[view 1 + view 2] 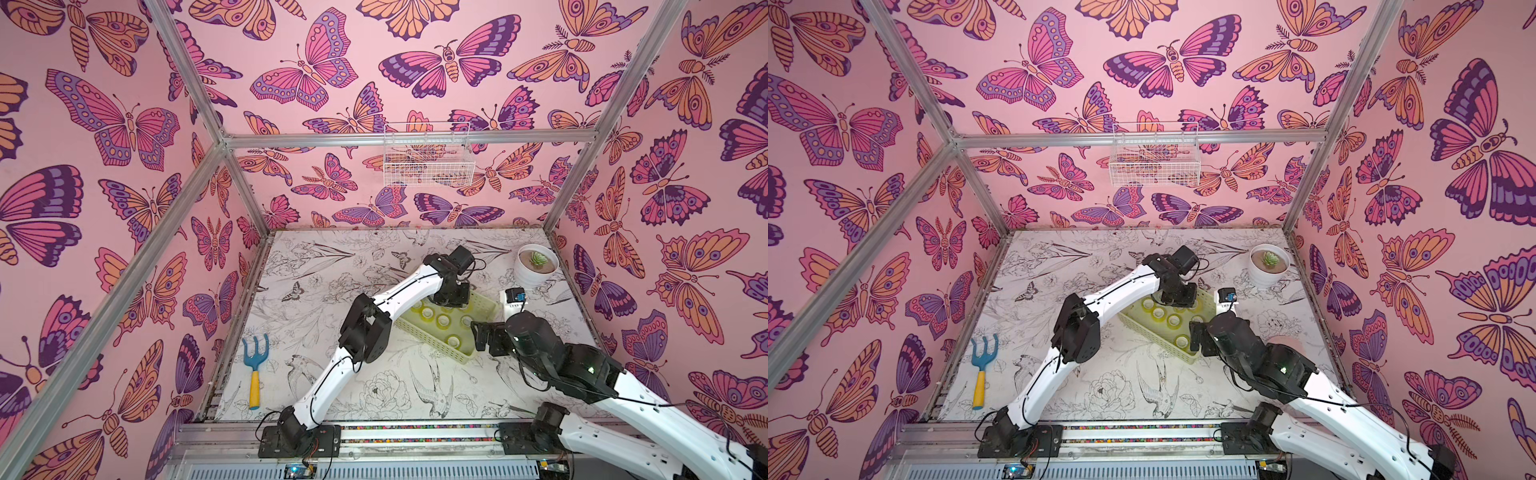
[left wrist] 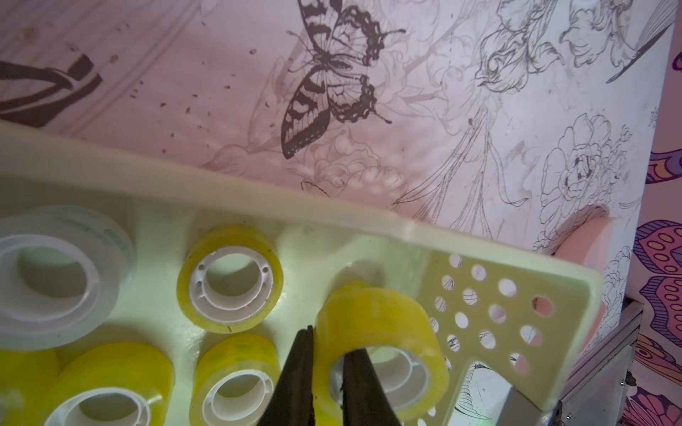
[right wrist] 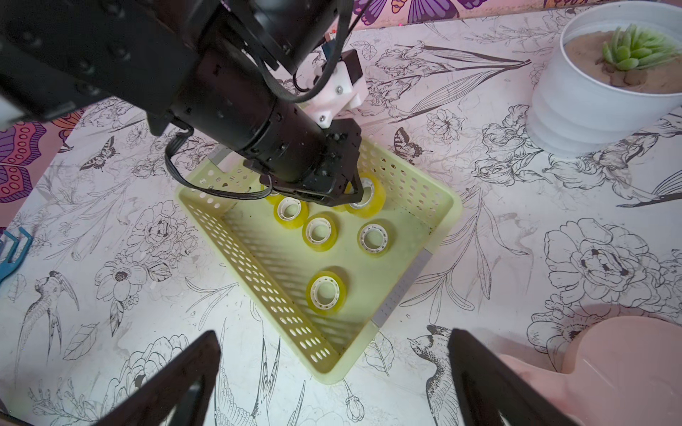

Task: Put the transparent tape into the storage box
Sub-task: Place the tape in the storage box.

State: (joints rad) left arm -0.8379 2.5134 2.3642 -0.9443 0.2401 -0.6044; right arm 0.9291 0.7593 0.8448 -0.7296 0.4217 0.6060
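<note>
My left claw (image 2: 328, 345): clamped on the tape roll (image 2: 380, 321), one finger inside its core.
Tape roll: tilted, inside the box (image 2: 258, 206), by a corner.
My right claw (image 3: 334, 335): wide, empty, outside the box.

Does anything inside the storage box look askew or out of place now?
Yes. One yellow tape roll sits tilted near a corner of the storage box, its wall pinched by the left gripper, one finger inside the core. The other rolls lie flat.
</note>
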